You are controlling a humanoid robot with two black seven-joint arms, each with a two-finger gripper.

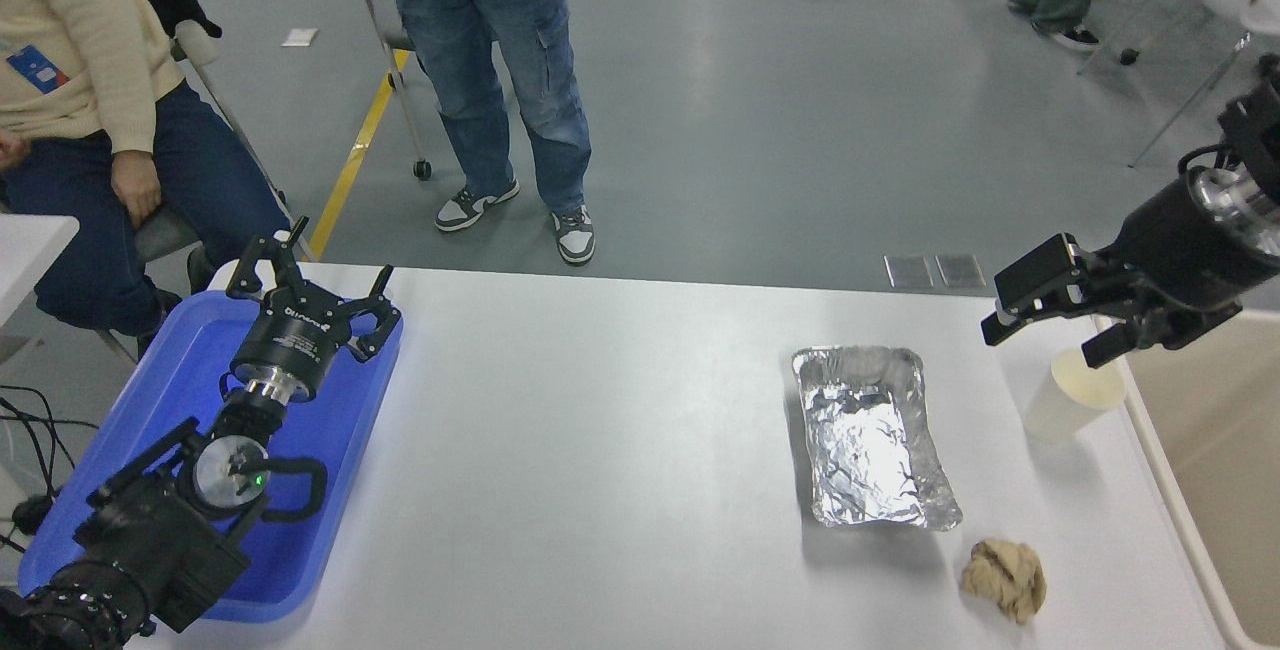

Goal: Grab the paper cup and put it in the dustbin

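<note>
Presently, the paper cup (1070, 398) stands near the right edge of the white table (620, 450). Its long axis is tilted rather than vertical: the base sits toward the lower left and the round rim opens up and to the right, toward the table edge. The cup interior is plain cream; no contents can be made out.

The right gripper (1055, 335) enters from the right edge and hangs above the cup, over its rim. Its fingers (1035, 275) are spread apart. The far finger does not touch the rim; whether the near finger touches it cannot be determined.

The dustbin (1200, 490) lies just beyond the right table edge, below table level. Only its pale rim and part of the beige interior show; that visible portion holds nothing.

A silver foil tray (870, 435) lies left of the cup, long axis running roughly from far to near. Its crinkled foil interior holds no item. A crumpled tan paper wad (1005, 580) rests on the table near the tray's near right corner, apart from it.

The left gripper (310, 290) is parked at the lower left over a blue plastic tray (330, 450), fingers splayed apart. No loose item is visible in the blue tray.

Three persons are at the far side: one seated (90, 80) at upper left, one standing (500, 80) at the top centre, one at the upper right.
</note>
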